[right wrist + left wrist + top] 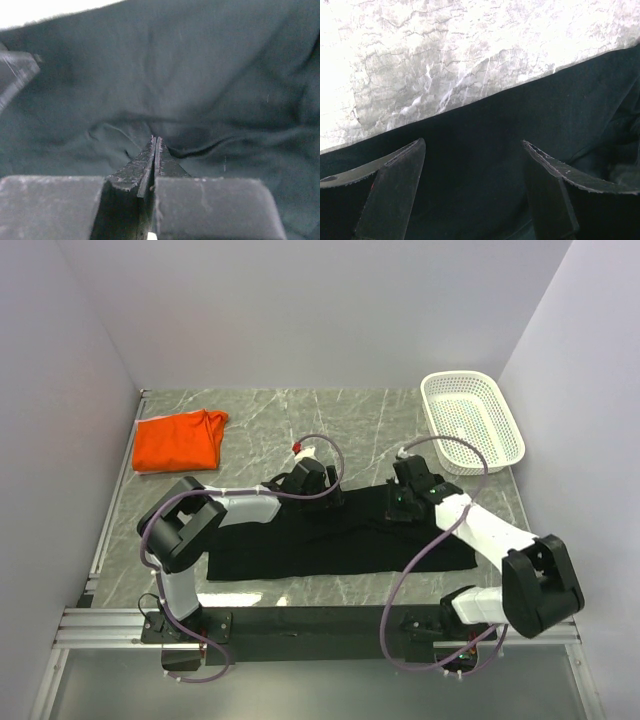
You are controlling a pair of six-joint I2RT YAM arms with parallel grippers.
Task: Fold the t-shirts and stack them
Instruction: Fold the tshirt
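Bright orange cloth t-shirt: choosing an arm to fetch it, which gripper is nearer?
Left. The left gripper is right of the orange t-shirt, over the black cloth t-shirt; the right gripper is farther right, shut on it.

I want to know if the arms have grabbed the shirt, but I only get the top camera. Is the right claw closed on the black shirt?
Observer: Its wrist view shows the right gripper shut. The black t-shirt puckers toward its tips, so it looks pinched.
Operator: What about the left claw?
Observer: The left gripper is wide open, with only flat cloth showing under the gap.
Operator: Is it close to the shirt's edge?
Observer: Yes, the edge runs just beyond its tips, with bare table past it.
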